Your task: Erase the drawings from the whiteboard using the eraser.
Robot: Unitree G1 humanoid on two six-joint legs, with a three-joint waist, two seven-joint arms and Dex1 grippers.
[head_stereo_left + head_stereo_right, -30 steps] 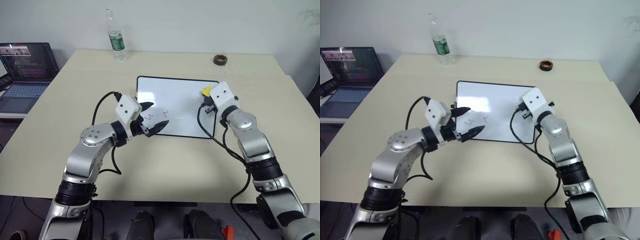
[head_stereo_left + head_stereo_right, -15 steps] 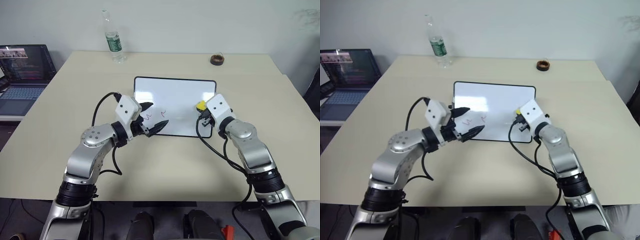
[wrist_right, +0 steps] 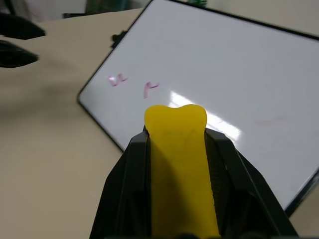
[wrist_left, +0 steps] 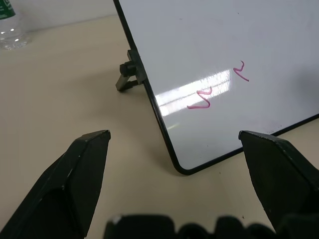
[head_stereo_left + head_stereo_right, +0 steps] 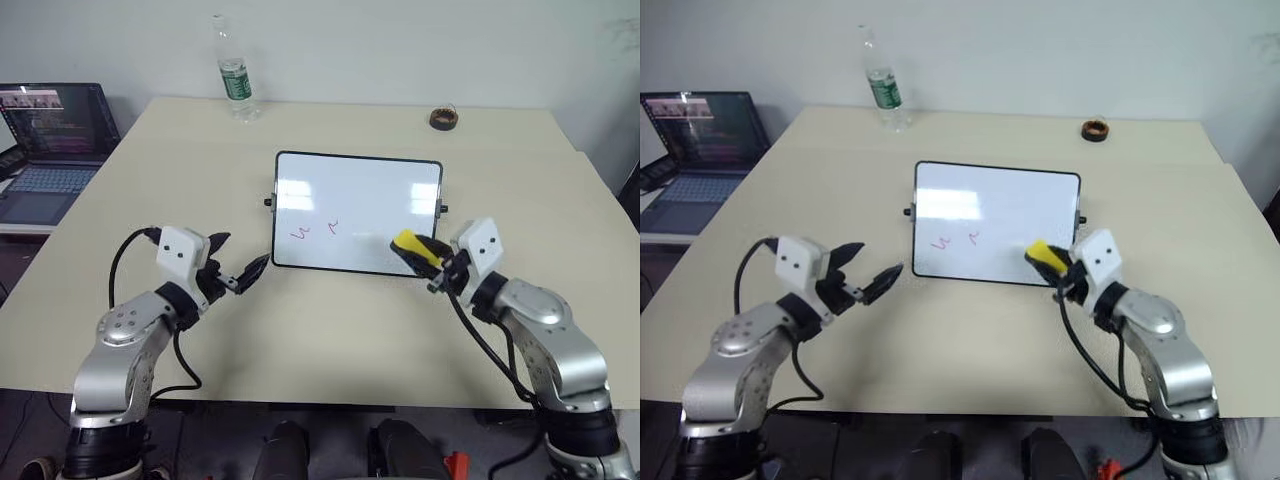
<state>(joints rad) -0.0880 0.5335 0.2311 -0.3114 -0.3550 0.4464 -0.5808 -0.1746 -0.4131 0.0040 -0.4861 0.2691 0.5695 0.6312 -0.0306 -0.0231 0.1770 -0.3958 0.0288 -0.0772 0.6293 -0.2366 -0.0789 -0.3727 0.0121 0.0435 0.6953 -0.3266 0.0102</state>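
On the beige counter [image 5: 330, 330], seen from the head, the whiteboard [image 5: 357, 190] stands propped at a tilt near the middle, black-framed, with the drawings [image 5: 316, 231] as two small pink squiggles toward its near left part. The right tool [image 5: 432, 262] grips the eraser [image 5: 410, 243], whose yellow end hangs over the board's near right corner; whether it touches the surface I cannot quite tell. The left tool [image 5: 238, 272] hovers just left of the board's near left corner, its fingers spread wide with nothing between them. A plastic bottle [image 5: 233, 73] stands at the far edge, a brown ring [image 5: 442, 119] sits far right, and a laptop [image 5: 50, 130] is off to the left.

From the left wrist, both black fingers [image 4: 75, 179] stand wide apart, framing the board's corner and the squiggles.

From the right wrist, the fingers clamp the yellow eraser, pointing at the board.
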